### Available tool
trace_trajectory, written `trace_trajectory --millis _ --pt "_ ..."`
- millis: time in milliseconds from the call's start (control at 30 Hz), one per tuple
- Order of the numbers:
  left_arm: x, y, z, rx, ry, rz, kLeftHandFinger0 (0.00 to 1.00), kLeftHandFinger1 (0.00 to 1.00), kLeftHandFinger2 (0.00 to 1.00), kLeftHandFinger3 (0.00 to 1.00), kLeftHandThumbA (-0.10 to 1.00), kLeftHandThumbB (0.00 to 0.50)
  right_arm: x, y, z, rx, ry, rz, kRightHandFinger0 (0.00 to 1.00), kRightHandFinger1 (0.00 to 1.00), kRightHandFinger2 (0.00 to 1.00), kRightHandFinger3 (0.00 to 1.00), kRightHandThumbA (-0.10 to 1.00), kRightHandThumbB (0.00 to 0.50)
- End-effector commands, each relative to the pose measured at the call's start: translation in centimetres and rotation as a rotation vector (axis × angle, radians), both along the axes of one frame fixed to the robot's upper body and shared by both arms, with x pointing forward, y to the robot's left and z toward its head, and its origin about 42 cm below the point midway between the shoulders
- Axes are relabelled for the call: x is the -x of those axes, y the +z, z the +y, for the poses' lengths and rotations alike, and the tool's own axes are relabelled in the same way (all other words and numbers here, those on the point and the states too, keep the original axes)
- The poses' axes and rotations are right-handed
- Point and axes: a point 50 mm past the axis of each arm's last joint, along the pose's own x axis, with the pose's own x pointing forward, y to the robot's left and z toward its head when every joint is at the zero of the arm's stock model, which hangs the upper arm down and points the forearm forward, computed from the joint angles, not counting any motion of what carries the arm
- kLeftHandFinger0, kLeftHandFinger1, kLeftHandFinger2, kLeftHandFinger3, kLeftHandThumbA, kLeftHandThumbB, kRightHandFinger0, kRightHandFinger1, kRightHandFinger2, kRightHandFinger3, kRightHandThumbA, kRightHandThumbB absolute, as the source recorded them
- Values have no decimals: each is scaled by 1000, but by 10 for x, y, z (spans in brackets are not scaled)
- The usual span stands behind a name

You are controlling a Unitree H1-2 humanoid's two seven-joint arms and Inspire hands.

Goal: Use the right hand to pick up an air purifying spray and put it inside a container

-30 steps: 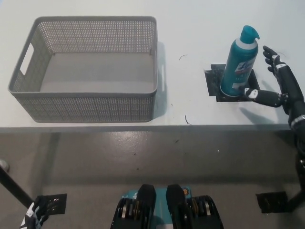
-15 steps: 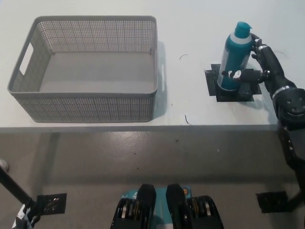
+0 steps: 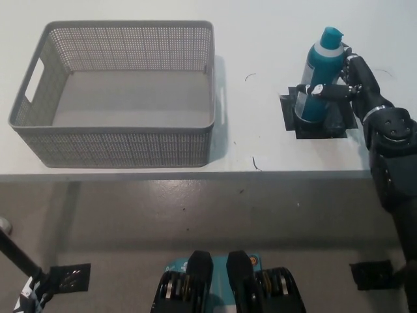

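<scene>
In the head view, the step in hand is the grasp: the black right hand has its open fingers around the middle of the air purifying spray, a teal can with a teal cap, but the hand is not yet closed on the can. The can stands upright, perhaps a little tilted, on a dark mat at the right part of the white surface, and its base seems to touch the mat, so I judge it is not lifted yet. The hand comes from the right side of the can; one finger crosses the front of the can and the others reach round it from the far right side. The container is a grey mesh basket with handle slots, and it sits at the left part of the surface, well apart from the can, and nothing shows inside it. The next move, in my judgement, calls for closing the hand on the can, then a lift straight up, high enough to pass the near right wall of the basket, then a carry to the left over the open basket, then a lowering and a release. The can is tall and smooth, so it could slip or tip if the grip is loose. The white left hand rests low at the bottom left corner, below the surface edge; I cannot tell its state.
</scene>
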Motion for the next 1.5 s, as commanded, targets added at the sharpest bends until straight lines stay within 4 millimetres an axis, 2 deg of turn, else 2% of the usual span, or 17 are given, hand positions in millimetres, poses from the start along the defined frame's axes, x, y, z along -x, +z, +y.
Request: trace_trajectory --millis 0,100,133,167,233,300,500,667,700,800,833,900,1000,1133,1200,1267,1467 --pt "2 10 2 -39 -27 -41 1000 1000 1000 1000 1000 312 -4 30 12 -95 -90 -196 1000 1000 1000 1000 483 465" --pt "0 10 4 -36 -33 -36 1000 1000 1000 1000 1000 305 -1 30 16 -37 -194 -218 1000 1000 1000 1000 231 462" --pt "1 9 4 -35 -35 -37 1000 1000 1000 1000 1000 296 0 29 17 -68 -240 -247 819 869 878 1000 20 434" --pt "-1 10 5 -34 -36 -36 1000 1000 1000 1000 1000 290 0 29 17 -100 -286 -268 517 530 574 813 -95 458" --pt "-3 10 4 -36 -39 -35 1000 1000 1000 1000 1000 313 0 27 14 -154 -314 -286 472 425 439 576 -100 426" --pt "-5 11 5 -42 -43 -32 1000 1000 1000 1000 1000 302 1 26 12 -184 -307 -291 468 438 444 510 -100 397" --pt "-3 9 2 -29 -51 -22 1000 1000 1000 1000 1000 298 8 30 11 -200 -290 -319 414 410 421 455 -100 423" --pt "-3 8 3 -34 -51 -13 1000 1000 1000 1000 1000 285 11 66 33 -259 -235 -388 459 417 440 478 -100 393" --pt "-4 8 3 -33 -52 -14 1000 1000 1000 1000 1000 268 11 72 36 -273 -219 -401 485 419 436 461 -100 423" --pt "-6 8 4 -38 -48 -14 1000 1000 1000 1000 1000 269 13 108 57 -314 -160 -463 441 402 444 450 -100 408" --pt "-5 8 4 -39 -48 -13 1000 1000 1000 1000 1000 269 13 111 59 -316 -153 -468 417 388 426 439 -87 462" --pt "-4 8 5 -37 -47 -9 1000 1000 1000 1000 1000 270 16 132 72 -337 -83 -530 429 406 438 462 -100 387" --pt "-6 7 3 -31 -46 -6 1000 1000 1000 1000 1000 274 23 176 105 -343 -19 -571 386 381 418 434 -100 406" --pt "-7 8 0 -41 -56 -16 1000 1000 1000 1000 1000 262 29 209 143 -340 64 -602 383 370 403 405 -100 408" --pt "-9 8 0 -63 -62 -23 1000 1000 1000 1000 1000 266 32 219 159 -341 102 -611 375 372 417 401 -100 400" --pt "-10 7 -2 -59 -58 -24 1000 1000 1000 1000 1000 320 35 224 178 -297 124 -634 358 346 410 411 -100 410" --pt "-16 8 -14 -49 -96 -25 1000 1000 1000 1000 1000 342 40 223 218 -288 186 -581 344 340 413 412 -100 411"
